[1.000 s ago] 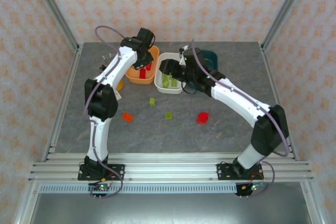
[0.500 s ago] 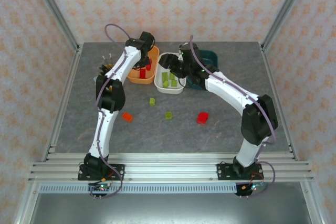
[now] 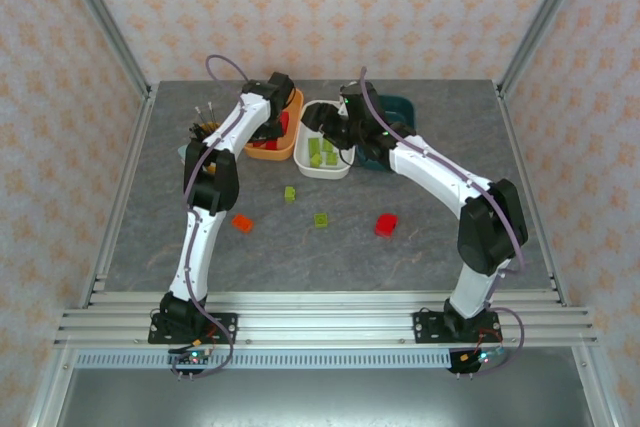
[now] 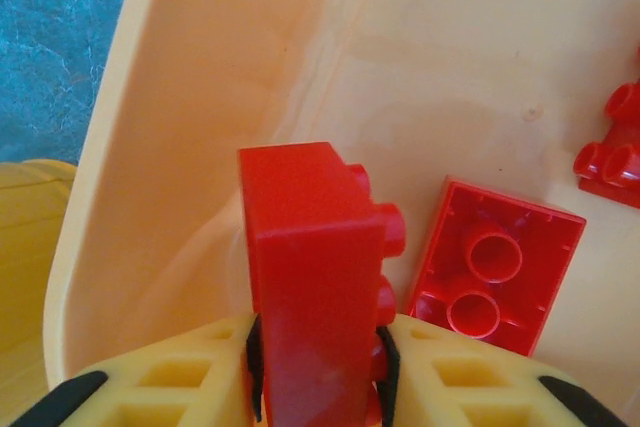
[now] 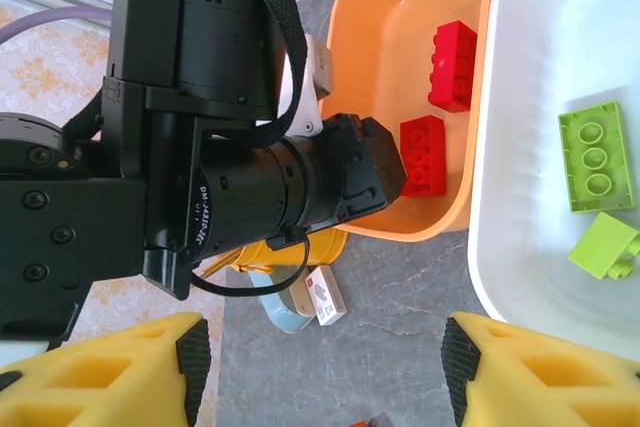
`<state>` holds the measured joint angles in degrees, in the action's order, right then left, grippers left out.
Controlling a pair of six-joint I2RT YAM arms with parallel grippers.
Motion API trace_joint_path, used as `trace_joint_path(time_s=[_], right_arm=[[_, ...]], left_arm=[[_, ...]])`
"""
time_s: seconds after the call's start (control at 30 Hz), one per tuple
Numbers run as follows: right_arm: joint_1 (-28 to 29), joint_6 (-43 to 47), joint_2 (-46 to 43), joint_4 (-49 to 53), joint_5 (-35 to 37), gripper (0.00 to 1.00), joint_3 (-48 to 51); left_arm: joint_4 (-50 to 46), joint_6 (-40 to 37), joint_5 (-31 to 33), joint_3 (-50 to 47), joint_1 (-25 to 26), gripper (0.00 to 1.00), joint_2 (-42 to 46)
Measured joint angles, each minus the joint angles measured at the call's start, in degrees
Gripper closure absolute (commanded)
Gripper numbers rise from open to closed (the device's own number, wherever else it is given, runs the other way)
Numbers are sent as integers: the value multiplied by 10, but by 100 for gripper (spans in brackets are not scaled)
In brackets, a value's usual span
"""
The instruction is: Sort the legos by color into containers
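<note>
Since the earlier frame the left arm has been lowered, so that the left pincer [image 4: 318, 367] is inside the orange tub [image 4: 190, 87], while the right arm has barely moved and is still over the far end of the white tub [image 3: 331, 171]. A red brick [image 4: 310, 257] is held upright between the left pincer's dark pads, close to the tub's wall and just beside a second red brick [image 4: 495, 269] that lies with its underside up. The right pincer [image 5: 325, 352] is partly open with nothing between its fingers, above the gap between the two tubs. The step in hand is judged to be the release. It is best done low, with the jaws parted only as far as needed and then lifted straight up, so that the brick is neither flung nor dragged back over the rim. Being tall and narrow as held, the brick can be expected to topple onto its side. The bricks are hard, glossy moulded plastic with round studs and hollow undersides, and the tub is smooth, thin-walled and round-cornered. Four loose bricks are left on the mottled grey desk.
</note>
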<state>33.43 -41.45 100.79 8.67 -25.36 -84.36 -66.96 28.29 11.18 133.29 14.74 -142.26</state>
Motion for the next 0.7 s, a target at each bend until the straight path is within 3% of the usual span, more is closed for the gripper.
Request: trace_joint_path(time_s=[0.37,0.47,0.7], right_arm=[[32,87,0,80,23,36,-3],[54,127,0,89,31,36,3],[119,223,3,101,28,36,31]], left_arm=[[-4,20,-23,10,7,43,51],[12,47,-35,-51,13,41,139],[65,128,-63,-337,18,37,444]])
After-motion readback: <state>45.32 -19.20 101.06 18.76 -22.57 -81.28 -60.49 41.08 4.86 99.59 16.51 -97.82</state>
